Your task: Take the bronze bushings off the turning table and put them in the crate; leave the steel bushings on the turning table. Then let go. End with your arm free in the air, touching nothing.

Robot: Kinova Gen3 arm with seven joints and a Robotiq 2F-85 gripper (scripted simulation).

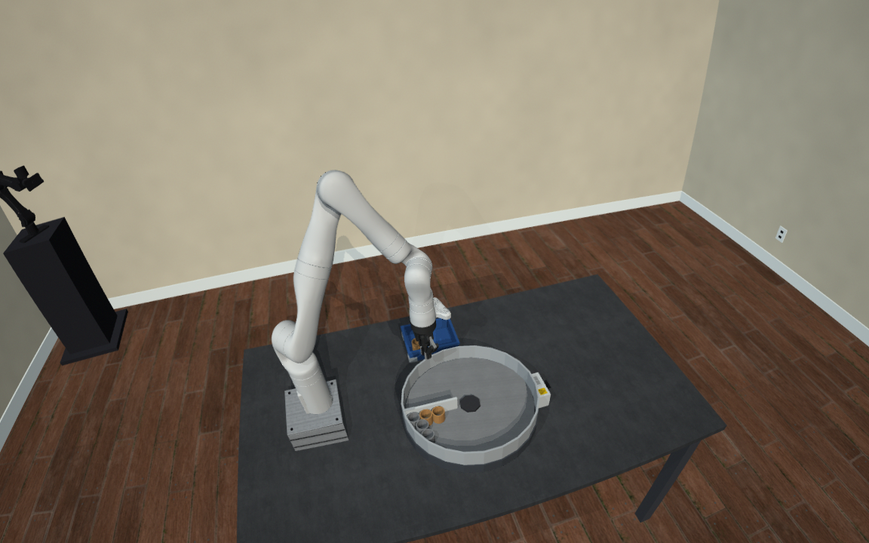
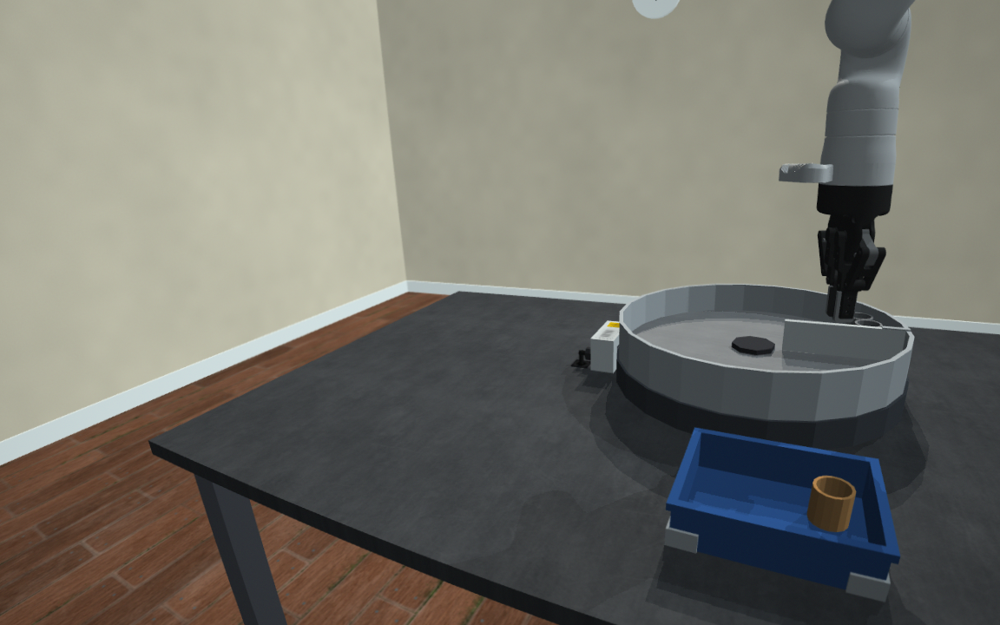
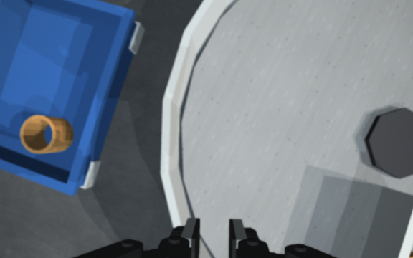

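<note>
Bronze bushings [image 1: 432,414] beside steel bushings [image 1: 419,426], behind divider [image 1: 431,405].

Dark grey tabletop [image 1: 593,351] on dark legs, brown wood plank floor [image 1: 795,378], beige walls with white baseboard [image 1: 559,217], tall black pedestal [image 1: 59,283] in the left corner carrying a black camera arm [image 1: 13,185], white wall outlet [image 1: 781,234] low on the right wall.
</note>
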